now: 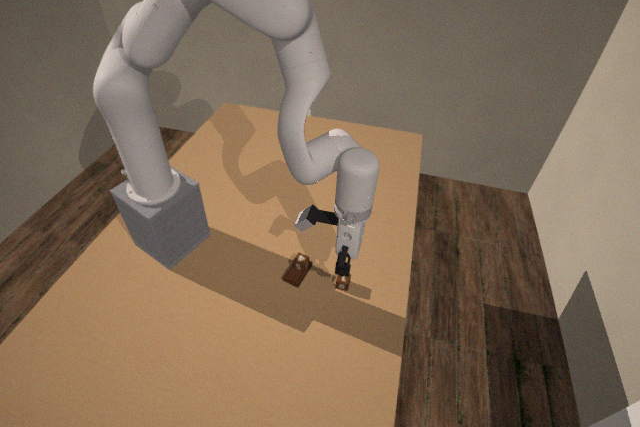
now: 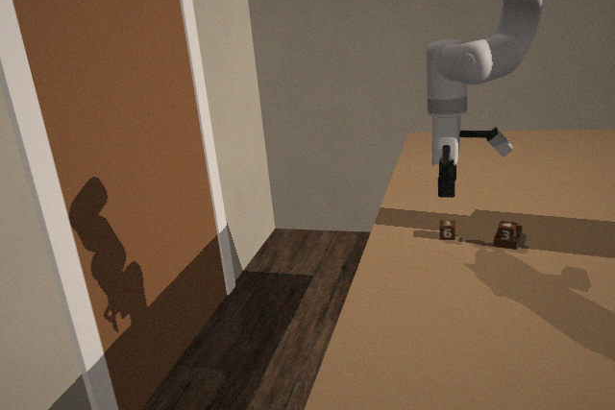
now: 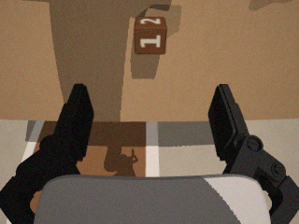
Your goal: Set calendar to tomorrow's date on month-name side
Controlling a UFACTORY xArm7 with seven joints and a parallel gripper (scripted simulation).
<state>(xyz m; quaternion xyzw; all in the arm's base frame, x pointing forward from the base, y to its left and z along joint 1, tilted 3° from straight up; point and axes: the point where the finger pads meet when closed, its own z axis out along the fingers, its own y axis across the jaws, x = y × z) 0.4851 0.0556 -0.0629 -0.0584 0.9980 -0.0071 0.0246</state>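
A brown cube (image 1: 342, 282) (image 2: 447, 229) (image 3: 149, 37) stands flat on the table beside the tray, apart from it. The exterior view shows an upright 6 on its side; the wrist view shows a 1 and a 2 turned sideways. The dark brown tray (image 1: 294, 277) (image 2: 506, 244) lies on the table with the other cube (image 1: 301, 260) (image 2: 505, 233) at one end, a 3 facing the exterior camera. The tray's other end holds no cube. My gripper (image 1: 342, 271) (image 2: 446, 194) (image 3: 151, 98) is wide open and empty, above the loose cube. The tray is not seen in the wrist view.
The wooden table (image 1: 217, 350) (image 2: 447, 325) ends at an edge on the loose cube's far side from the tray. The arm's grey base block (image 1: 168, 226) stands on the table. Arm shadows cross the table near the tray and cube.
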